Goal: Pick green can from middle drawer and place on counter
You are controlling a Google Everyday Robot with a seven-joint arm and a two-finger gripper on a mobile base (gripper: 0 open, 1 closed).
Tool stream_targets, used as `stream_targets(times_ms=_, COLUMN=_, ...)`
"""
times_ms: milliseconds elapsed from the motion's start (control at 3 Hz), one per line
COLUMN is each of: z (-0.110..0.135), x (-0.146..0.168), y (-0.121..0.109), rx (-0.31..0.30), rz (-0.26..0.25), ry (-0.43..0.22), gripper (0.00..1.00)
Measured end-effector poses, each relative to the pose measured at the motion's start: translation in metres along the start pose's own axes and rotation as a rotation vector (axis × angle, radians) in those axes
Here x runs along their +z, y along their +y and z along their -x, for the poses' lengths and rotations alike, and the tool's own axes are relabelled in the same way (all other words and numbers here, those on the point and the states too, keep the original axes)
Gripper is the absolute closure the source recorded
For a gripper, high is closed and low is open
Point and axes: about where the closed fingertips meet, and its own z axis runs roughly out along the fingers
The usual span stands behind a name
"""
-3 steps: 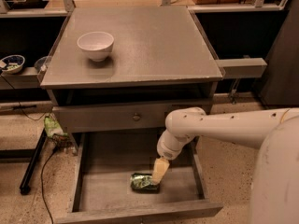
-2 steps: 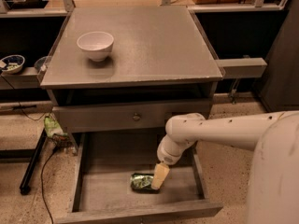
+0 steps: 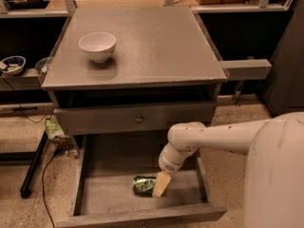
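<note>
Gripper [image 3: 161,184] first: a pale tan, wedge-shaped piece at the end of the smooth, cream-coloured arm [image 3: 213,137], reaching down into the middle drawer [image 3: 109,194]. It sits at the right end of the green can [image 3: 143,185], touching it or very nearly so. Whether it is open or closed, and whether it has hold of anything, I cannot tell.

The green can lies on its side on the flat floor of the drawer, towards the front and a little right of centre. It is small, shiny and crumpled-looking. The drawer is pulled out, made of grey wood with low side walls and a plain floor.

Above it a closed grey drawer front [image 3: 95,120] carries a small round knob [image 3: 138,119]. The bench [image 3: 156,46] on top is a broad, square grey slab with a faint sheen. A round white bowl [image 3: 97,45] with a smooth glazed surface stands upright towards its left side, well apart from the can. The speckled floor [image 3: 28,137] lies around the cabinet.
</note>
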Motion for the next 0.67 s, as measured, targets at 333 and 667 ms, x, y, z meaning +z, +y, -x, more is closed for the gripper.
stream_targets(times_ms=333, z=0.002, x=0.016, y=0.002, rx=-0.003, rz=0.021, ry=-0.038, gripper=0.00)
stream_targets(times_ms=667, z=0.016, x=0.033, y=0.009, rx=-0.028, rz=0.052, ry=-0.072, gripper=0.00)
